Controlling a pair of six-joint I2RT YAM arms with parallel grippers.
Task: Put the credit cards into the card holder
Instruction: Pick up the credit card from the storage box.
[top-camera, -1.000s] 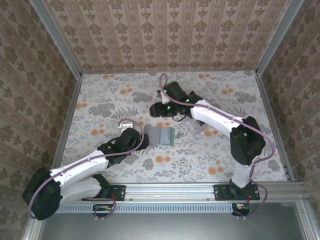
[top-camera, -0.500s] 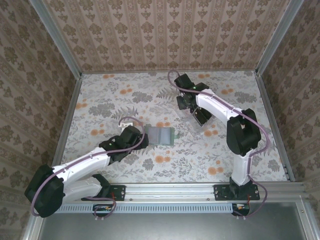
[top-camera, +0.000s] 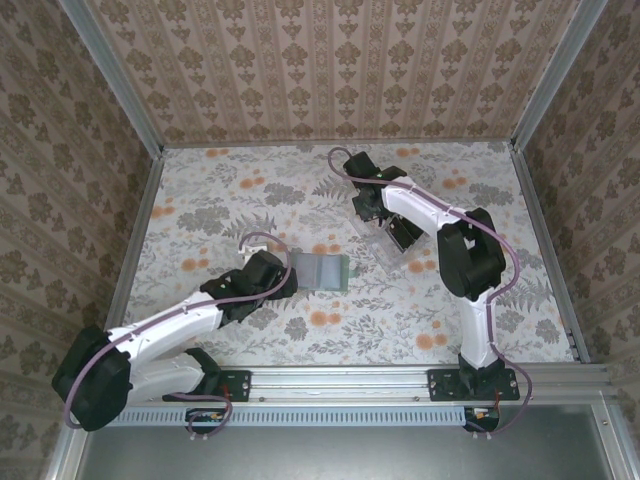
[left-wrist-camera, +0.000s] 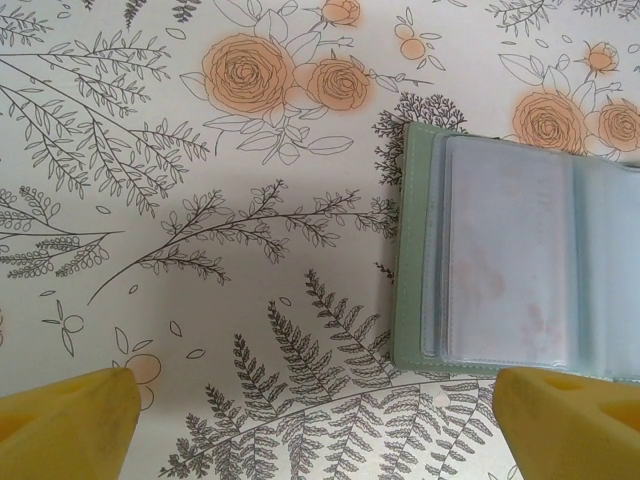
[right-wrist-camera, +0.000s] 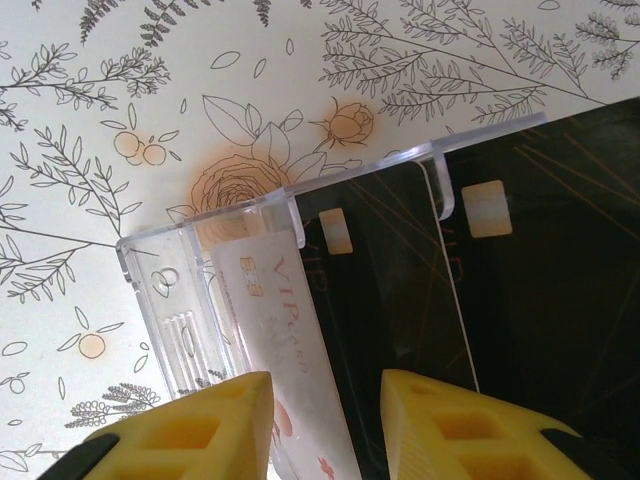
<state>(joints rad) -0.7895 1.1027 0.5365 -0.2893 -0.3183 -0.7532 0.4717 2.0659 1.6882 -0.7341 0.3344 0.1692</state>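
Observation:
The card holder (top-camera: 322, 270) lies open and flat at mid-table, a dull-green wallet (left-wrist-camera: 412, 250) with clear sleeves inside. My left gripper (top-camera: 278, 276) sits just left of it, open (left-wrist-camera: 320, 430), its yellow fingertips (left-wrist-camera: 70, 420) apart over bare tablecloth, and the holder's near-left corner lies between them. One whitish credit card (right-wrist-camera: 275, 310) printed "VIP card" stands slanted in a slot of the clear tray (right-wrist-camera: 160, 270). My right gripper (top-camera: 370, 205) hovers over that tray, open (right-wrist-camera: 325, 430), with one finger on each side of the whitish card.
The clear plastic tray (top-camera: 398, 238) holds black cards (right-wrist-camera: 400, 280) beside the whitish card. Floral tablecloth covers the table, and papered walls close it in at the back and sides.
My right gripper has swung from table centre rightward and now hangs over the clear tray. The left gripper and the card holder have stayed almost where they were.

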